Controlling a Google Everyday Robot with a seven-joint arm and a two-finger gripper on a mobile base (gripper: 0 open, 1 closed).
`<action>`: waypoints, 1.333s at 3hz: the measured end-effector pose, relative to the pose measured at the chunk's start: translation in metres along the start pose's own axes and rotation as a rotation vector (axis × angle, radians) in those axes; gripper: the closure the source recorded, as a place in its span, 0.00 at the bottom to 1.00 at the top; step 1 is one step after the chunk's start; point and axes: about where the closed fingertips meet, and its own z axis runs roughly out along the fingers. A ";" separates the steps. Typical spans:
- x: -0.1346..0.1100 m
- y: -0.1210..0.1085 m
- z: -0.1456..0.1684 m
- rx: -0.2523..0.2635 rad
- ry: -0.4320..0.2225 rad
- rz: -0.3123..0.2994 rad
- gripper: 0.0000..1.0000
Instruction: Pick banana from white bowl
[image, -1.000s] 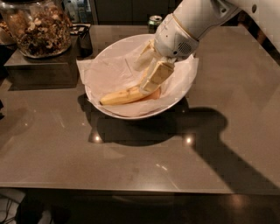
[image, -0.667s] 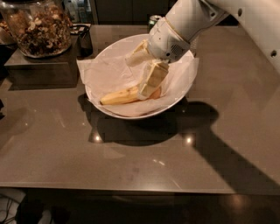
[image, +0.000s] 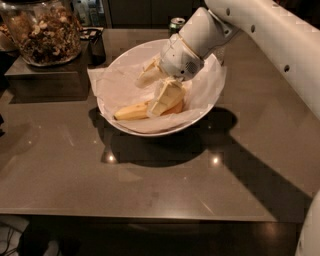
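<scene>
Break-room kitchen: dark counter (image: 150, 195), snack jar (image: 45, 32), soda can (image: 176, 23), hand (image: 154, 91) inside the white bowl (image: 159, 132).

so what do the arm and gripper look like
The arm is smooth white tubing with small dark holes, ending in a rounded pale grey wrist. The gripper, over the bowl, has two flat cream fingers.

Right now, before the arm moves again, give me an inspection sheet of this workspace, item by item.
Surface: dark glossy table, with light glints and the arm's shadow.
Job's things: banana lying in the white bowl, on crinkled paper.
Clutter: glass jar of dry food on a raised block; dark cup; green can.
Gripper: gripper inside the bowl, open, lower finger over the banana.
Cables: nothing seen.
Surroundings: dark, little can be made out.
</scene>
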 end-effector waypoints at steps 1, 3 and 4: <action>0.009 0.001 0.012 -0.023 -0.029 0.012 0.39; 0.022 0.003 0.035 -0.069 -0.063 0.035 0.61; 0.019 0.003 0.032 -0.069 -0.063 0.034 0.83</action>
